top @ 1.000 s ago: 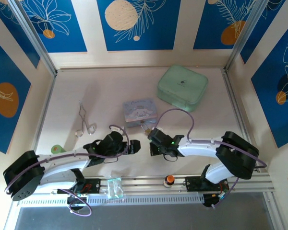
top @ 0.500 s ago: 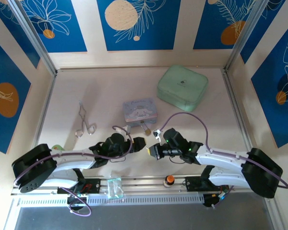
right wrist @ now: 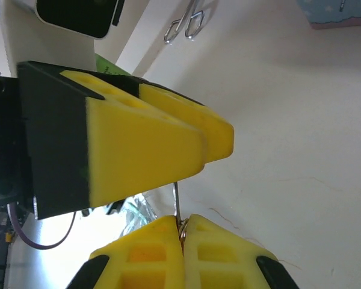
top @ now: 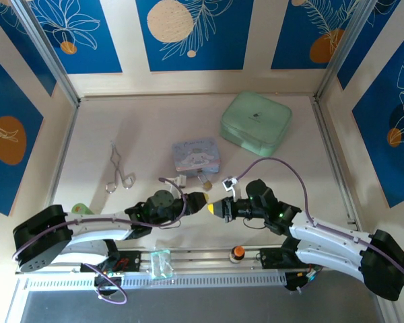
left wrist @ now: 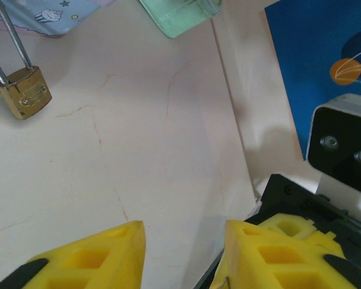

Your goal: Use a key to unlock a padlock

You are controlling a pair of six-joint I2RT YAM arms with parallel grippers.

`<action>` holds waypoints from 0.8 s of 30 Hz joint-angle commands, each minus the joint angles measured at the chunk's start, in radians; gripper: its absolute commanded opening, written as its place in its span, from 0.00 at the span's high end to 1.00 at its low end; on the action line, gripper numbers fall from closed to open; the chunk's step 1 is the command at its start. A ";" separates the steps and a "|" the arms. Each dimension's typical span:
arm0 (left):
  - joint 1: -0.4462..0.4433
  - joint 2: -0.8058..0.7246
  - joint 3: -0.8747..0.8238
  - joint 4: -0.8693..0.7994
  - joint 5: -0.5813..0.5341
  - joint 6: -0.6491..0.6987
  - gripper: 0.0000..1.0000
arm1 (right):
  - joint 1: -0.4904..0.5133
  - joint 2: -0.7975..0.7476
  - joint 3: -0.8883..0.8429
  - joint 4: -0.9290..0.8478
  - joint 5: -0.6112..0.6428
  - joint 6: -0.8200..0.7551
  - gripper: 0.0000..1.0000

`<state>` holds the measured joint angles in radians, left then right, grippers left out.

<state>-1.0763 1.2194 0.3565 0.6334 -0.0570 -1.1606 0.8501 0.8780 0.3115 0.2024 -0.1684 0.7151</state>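
1. Silver tongs (top: 118, 172): lying flat on the left half of the table (top: 148, 128), well apart from both arms.

2. Left gripper (top: 203, 199): low over the table, near the middle of the near edge, pointing right. Its yellow fingers (left wrist: 96, 256) stand apart with bare tabletop showing through the gap, and nothing is gripped.

3. Blue cartoon box (top: 197, 155): at the table's centre.

4. Padlock (top: 205, 182): brass body lying on the table just beside the box's near edge. The thin shackle points toward the box and both its legs meet the body. Whether the shackle touches the box cannot be told.

5. Right gripper (top: 213, 208): almost tip to tip with the left gripper, pointing left. Its fingers are clenched on the key (right wrist: 176, 201), whose thin blade sticks out toward the left gripper's fingers, above the table and on the near side of the padlock.

6. Orange round knob (top: 238, 252): on the rail along the near edge, between the arm bases.

7. Mint-green case (top: 256, 123): toward the far right corner.
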 commanded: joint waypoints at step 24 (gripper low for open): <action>-0.030 0.032 -0.018 0.134 0.036 -0.024 1.00 | -0.046 0.041 -0.039 0.177 -0.085 0.107 1.00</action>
<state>-1.0966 1.2484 0.3515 0.7418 -0.0368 -1.1793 0.8101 0.9138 0.2790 0.3279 -0.2298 0.8032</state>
